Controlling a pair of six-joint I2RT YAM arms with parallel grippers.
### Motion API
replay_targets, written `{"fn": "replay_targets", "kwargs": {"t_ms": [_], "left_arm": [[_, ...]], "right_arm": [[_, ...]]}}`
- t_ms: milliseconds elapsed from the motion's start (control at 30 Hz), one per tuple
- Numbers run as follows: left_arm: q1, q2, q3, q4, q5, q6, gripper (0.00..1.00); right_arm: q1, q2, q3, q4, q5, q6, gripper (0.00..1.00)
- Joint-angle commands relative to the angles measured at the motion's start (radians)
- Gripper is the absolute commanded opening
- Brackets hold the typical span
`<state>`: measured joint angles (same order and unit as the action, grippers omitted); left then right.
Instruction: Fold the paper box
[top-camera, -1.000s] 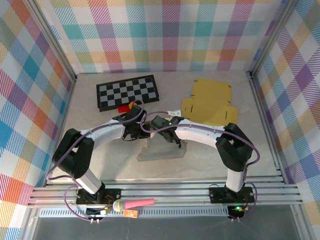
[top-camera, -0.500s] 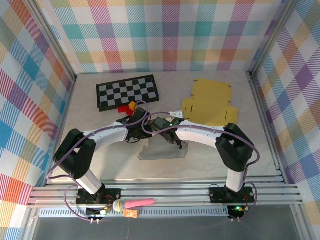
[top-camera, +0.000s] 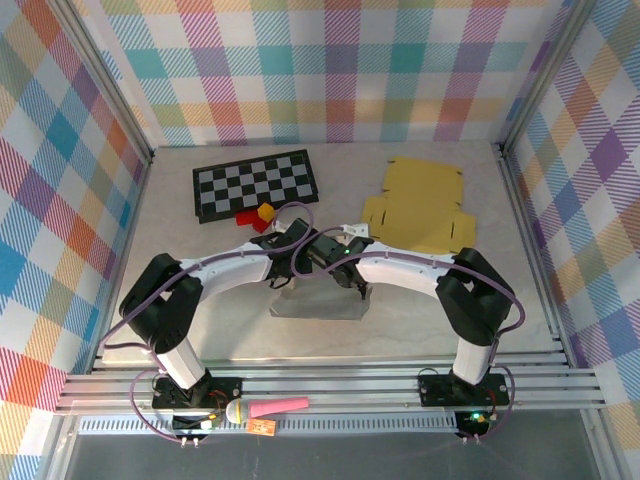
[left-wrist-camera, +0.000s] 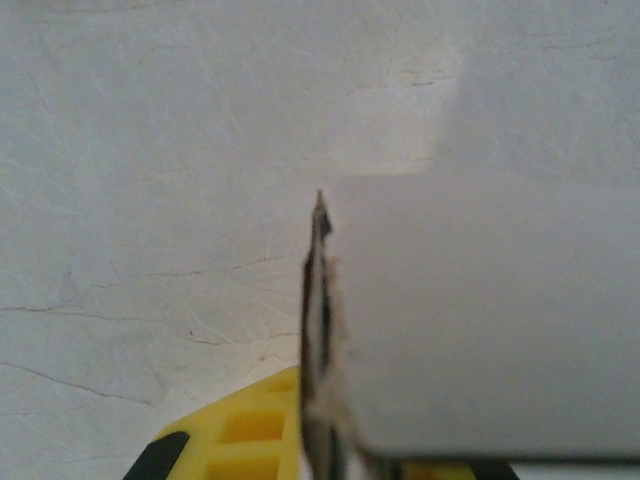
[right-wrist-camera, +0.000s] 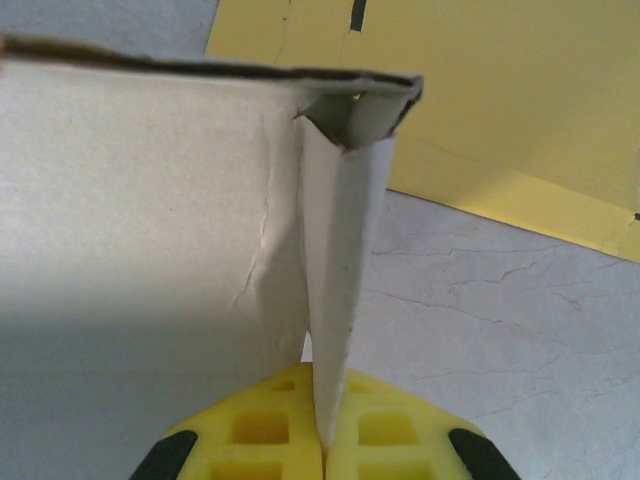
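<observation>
While gripping one flap apiece of the grey paper box (top-camera: 320, 305) at centre frame: clenched left hand (left-wrist-camera: 320, 445) and right hand (right-wrist-camera: 322, 440), apparently keeping its walls raised for creasing; yellow cardboard sheet (top-camera: 420, 215) upper right on counter (top-camera: 431, 329).

The left gripper (top-camera: 293, 262) stands further right than one second ago, close beside the right gripper (top-camera: 335, 265) above the paper box (top-camera: 318, 305). The left elbow shifts right accordingly. The red and yellow blocks (top-camera: 258, 216) are now uncovered.
</observation>
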<state>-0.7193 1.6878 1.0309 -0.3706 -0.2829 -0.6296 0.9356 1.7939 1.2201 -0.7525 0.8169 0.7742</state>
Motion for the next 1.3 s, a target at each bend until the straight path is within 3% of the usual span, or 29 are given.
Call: {"fn": "replay_targets", "kwargs": {"t_ms": [0, 133, 300, 533, 700, 867, 1000, 1133, 1267], "left_arm": [[-0.044, 0.049, -0.019, -0.095, -0.141, -0.010, 0.00], [-0.037, 0.029, -0.031, -0.058, -0.110, 0.044, 0.18], [-0.029, 0.040, -0.024, -0.042, -0.085, 0.105, 0.22], [-0.029, 0.057, -0.013, -0.043, -0.078, 0.124, 0.00], [-0.055, 0.061, -0.002, -0.103, -0.185, 0.081, 0.00], [-0.061, 0.022, -0.025, -0.079, -0.172, 0.064, 0.00], [-0.058, -0.048, -0.024, -0.062, -0.149, 0.092, 0.35], [-0.043, -0.105, -0.036, -0.027, -0.074, 0.139, 0.49], [-0.019, -0.142, -0.053, 0.004, 0.037, 0.182, 0.54]], "right_arm": [[0.006, -0.010, -0.002, -0.018, -0.007, -0.021, 0.00], [0.003, -0.013, -0.010, -0.011, -0.016, -0.024, 0.00], [0.002, -0.013, -0.007, -0.009, -0.022, -0.024, 0.00], [-0.001, -0.017, -0.008, -0.011, -0.024, -0.020, 0.00], [-0.001, -0.021, -0.013, -0.011, -0.027, -0.012, 0.00], [-0.002, -0.022, -0.017, -0.009, -0.030, -0.012, 0.00], [-0.001, -0.036, -0.034, 0.004, -0.030, -0.016, 0.00], [-0.001, -0.045, -0.041, 0.017, -0.032, -0.021, 0.00], [-0.001, -0.044, -0.039, 0.022, -0.034, -0.026, 0.00]]}}
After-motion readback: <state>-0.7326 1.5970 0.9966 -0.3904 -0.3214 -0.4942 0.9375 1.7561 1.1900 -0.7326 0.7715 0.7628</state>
